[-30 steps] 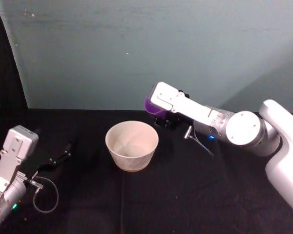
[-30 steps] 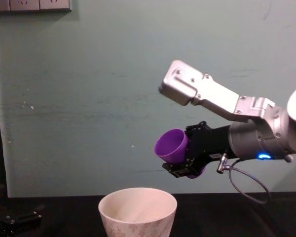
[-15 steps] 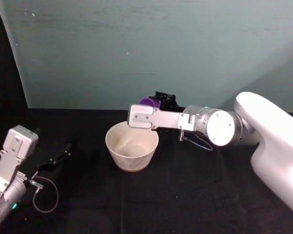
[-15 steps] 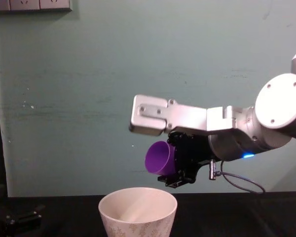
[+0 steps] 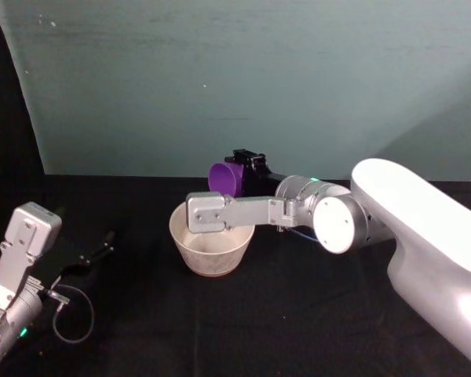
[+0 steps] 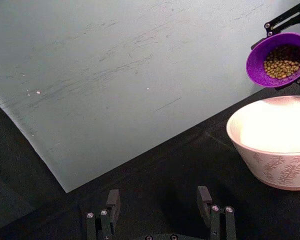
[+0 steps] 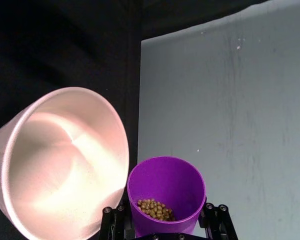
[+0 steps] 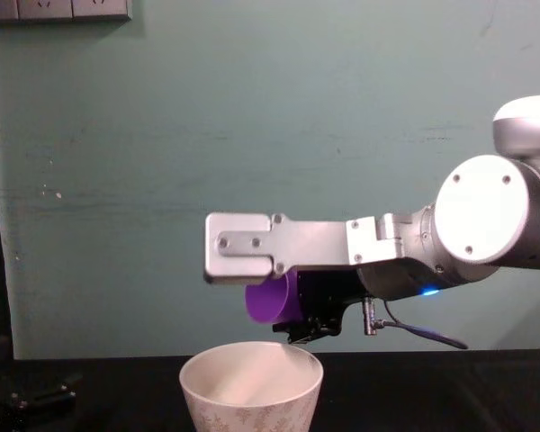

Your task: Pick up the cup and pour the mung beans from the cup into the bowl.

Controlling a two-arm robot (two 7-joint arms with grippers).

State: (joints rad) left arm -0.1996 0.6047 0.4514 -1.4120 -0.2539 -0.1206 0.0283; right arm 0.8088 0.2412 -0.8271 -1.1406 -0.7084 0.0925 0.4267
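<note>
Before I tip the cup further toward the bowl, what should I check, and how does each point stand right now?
1. Grip: right gripper is shut on the cup, a finger on each side: ok.
2. Load: beans lie in the tilted cup, none seen in the bowl: ok.
3. Cup mouth above the bowl: sideways yes in the chest view; front to back: cannot tell.
4. Bowl stands upright: ok.
5. Left gripper is open, parked at the left, apart from the bowl: ok.
</note>
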